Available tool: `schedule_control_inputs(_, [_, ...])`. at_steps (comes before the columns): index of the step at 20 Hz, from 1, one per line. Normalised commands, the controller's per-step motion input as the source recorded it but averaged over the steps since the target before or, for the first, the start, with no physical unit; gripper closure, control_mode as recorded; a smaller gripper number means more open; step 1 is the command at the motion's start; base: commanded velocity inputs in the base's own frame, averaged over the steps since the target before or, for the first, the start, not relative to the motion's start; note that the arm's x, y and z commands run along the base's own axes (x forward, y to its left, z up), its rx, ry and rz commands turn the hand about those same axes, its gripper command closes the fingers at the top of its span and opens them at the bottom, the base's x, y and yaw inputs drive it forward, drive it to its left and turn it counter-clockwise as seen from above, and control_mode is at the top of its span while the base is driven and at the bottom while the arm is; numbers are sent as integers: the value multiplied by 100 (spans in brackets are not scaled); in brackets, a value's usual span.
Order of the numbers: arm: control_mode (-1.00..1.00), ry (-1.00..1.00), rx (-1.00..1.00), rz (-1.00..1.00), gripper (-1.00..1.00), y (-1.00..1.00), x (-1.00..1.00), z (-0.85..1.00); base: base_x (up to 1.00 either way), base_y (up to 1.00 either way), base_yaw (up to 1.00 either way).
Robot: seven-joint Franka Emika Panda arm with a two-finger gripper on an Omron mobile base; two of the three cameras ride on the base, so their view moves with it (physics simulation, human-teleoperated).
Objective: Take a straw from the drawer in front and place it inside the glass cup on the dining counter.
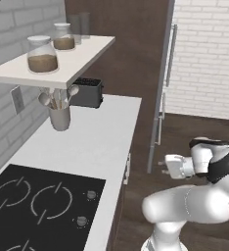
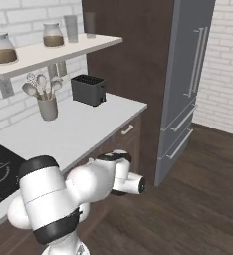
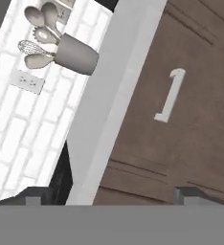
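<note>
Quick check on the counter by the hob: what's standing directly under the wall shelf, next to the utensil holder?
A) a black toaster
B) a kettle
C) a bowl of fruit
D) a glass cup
A: a black toaster stands on the white worktop under the shelf, beside the grey utensil holder.

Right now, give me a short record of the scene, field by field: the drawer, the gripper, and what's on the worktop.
drawer: closed front under the worktop edge, pale handle on it
gripper: open, empty, facing the drawer front, not touching it
worktop: white, holding a black hob, a grey utensil holder and a black toaster
shelf: two jars with brown contents
straw: not seen, drawer not yet opened
</note>
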Motion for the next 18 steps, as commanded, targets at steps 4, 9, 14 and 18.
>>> schedule_control_inputs(4, [-100, 9, 21, 0, -100, 17, 34, -30, 0, 0, 0])
schedule_control_inputs(9, [-100, 8, 22, 0, -100, 21, 31, -11, 0, 0, 0])
schedule_control_inputs(14, [-100, 15, 22, 0, -100, 20, 33, -13, 0, 0, 0])
schedule_control_inputs(18, [-100, 17, 18, 0, -100, 10, 29, -27, 0, 0, 0])
